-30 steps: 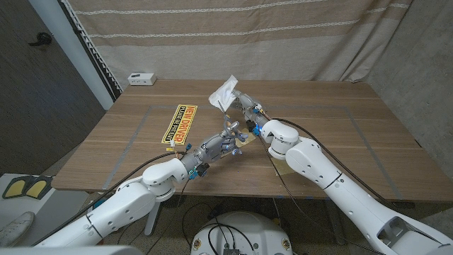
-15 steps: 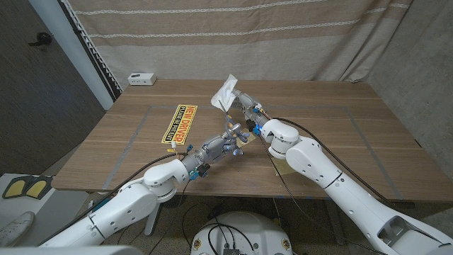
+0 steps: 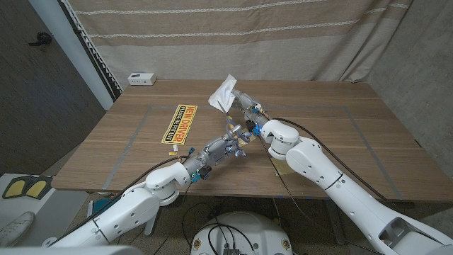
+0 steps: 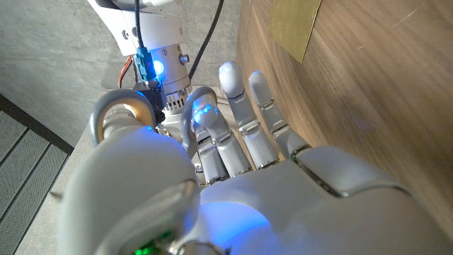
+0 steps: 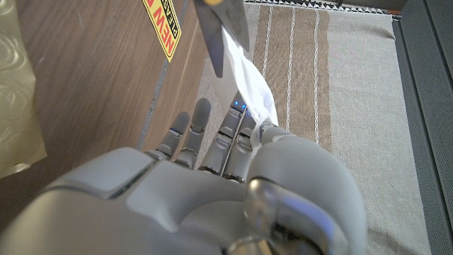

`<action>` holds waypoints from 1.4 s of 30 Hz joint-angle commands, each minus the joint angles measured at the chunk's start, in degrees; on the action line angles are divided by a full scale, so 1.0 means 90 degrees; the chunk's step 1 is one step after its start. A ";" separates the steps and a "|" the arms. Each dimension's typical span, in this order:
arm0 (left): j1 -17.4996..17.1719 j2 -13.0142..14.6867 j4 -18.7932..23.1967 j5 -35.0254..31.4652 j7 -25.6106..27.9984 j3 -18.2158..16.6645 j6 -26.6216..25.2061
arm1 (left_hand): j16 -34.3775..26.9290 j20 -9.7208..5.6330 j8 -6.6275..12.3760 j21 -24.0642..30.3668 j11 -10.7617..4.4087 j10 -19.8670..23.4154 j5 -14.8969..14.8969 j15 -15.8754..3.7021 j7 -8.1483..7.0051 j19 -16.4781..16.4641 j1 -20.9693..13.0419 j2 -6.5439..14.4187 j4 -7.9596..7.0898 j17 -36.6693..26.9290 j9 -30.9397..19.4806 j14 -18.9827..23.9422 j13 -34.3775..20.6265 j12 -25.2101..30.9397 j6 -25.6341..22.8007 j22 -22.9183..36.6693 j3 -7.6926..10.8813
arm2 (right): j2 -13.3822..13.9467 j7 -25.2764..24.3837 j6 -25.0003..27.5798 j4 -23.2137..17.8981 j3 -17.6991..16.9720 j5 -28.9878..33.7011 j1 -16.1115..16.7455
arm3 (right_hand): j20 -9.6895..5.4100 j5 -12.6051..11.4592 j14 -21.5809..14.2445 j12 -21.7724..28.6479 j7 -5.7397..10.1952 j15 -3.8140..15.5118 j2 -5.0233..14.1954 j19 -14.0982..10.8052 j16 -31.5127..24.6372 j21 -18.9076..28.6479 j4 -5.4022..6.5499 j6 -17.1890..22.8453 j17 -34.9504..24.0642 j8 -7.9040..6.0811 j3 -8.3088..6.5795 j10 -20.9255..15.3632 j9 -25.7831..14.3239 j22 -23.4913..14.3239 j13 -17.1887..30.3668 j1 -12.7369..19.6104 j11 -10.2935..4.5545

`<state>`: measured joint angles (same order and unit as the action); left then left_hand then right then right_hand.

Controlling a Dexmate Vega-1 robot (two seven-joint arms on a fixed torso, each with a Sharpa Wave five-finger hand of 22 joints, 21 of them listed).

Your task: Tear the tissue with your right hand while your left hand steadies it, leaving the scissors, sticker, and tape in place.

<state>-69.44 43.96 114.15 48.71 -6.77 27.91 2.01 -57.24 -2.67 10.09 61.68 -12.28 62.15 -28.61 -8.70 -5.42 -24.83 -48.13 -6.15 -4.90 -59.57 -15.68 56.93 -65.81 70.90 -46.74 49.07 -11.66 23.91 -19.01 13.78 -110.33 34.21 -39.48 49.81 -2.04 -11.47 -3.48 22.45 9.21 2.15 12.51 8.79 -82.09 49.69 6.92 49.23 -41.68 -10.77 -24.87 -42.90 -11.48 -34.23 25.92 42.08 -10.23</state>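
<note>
Holding tissue: your right hand [image 3: 244, 106] pinches the tissue [image 3: 222, 94] above the counter [image 3: 318, 134], beyond the sticker [image 3: 178, 123].
Left hand [image 3: 230, 142]: grasp unclear, cannot tell.

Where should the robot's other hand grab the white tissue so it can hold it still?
Probably the loose lower corner of the tissue. The right hand already pinches its right edge and holds it up off the table, so the free part extends down and to the left. The left hand, below it, could come up from that side.
</note>
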 commanded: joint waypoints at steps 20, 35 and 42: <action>-0.0125 -0.0048 0.0099 0.0037 0.0281 0.0058 -0.0090 | -0.0070 -0.0553 0.0086 0.0154 0.0014 0.0268 0.0172 -0.0335 0.0110 -0.0071 0.0587 -0.0570 -0.0102 0.0022 0.0317 0.0060 -0.0095 0.0146 -0.0092 -0.0110 -0.0959 | 0.0006 -0.0015 -0.0059 -0.0005 -0.0008 0.0054 0.0015 | 0.0002 -0.0040 -0.0034 0.0012 -0.0003 0.1085 -0.0020 0.0048 -0.0123 0.0066 -0.0014 0.0021 0.0088 -0.0016 -0.0036 -0.0009 0.0000 0.0056 0.0085 0.0023 0.0016; -0.0179 0.0094 0.0387 -0.0379 0.0725 0.0018 -0.0142 | -0.0121 -0.0543 0.0180 0.0221 0.0027 0.0381 0.0279 -0.0359 0.0159 -0.0075 0.0497 -0.0488 0.0115 0.0142 0.0397 0.0218 -0.0032 0.0166 -0.0422 -0.0169 -0.0920 | -0.0074 -0.0059 -0.0040 0.0137 -0.0044 0.0011 -0.0041 | 0.0001 -0.0036 -0.0024 0.0017 -0.0001 0.1084 -0.0021 0.0060 -0.0196 0.0106 -0.0009 0.0009 0.0171 -0.0012 -0.0037 -0.0003 -0.0001 0.0107 0.0133 0.0023 0.0012; -0.0255 -0.0120 0.0252 -0.0464 0.0790 0.0011 0.0197 | -0.0270 -0.0622 0.0229 0.0324 0.0011 0.0539 0.0301 -0.0377 0.0073 -0.0131 0.0031 -0.0249 0.0306 0.0105 0.0406 0.0368 -0.0117 0.0288 -0.0759 -0.0185 -0.0730 | -0.0084 -0.0085 -0.0041 0.0146 -0.0064 -0.0002 -0.0035 | 0.0005 -0.0035 -0.0025 0.0012 0.0001 0.1085 -0.0021 0.0070 -0.0230 0.0123 -0.0007 0.0016 0.0209 -0.0015 -0.0038 -0.0030 -0.0002 0.0131 0.0123 0.0023 0.0015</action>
<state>-70.92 44.29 116.79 46.88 -2.17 28.22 0.79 -58.77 -2.67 11.88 63.93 -12.18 66.03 -26.24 -9.63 -4.59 -25.28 -45.57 -8.93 -2.88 -58.24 -11.96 59.28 -66.68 72.99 -52.36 47.24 -18.81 23.58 -19.43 13.48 -109.70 34.06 -39.16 49.63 -2.04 -11.46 -3.48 22.45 9.20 2.15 12.51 8.79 -83.71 50.52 6.89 49.21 -39.80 -10.77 -24.82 -42.89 -11.47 -33.02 26.98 42.08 -10.23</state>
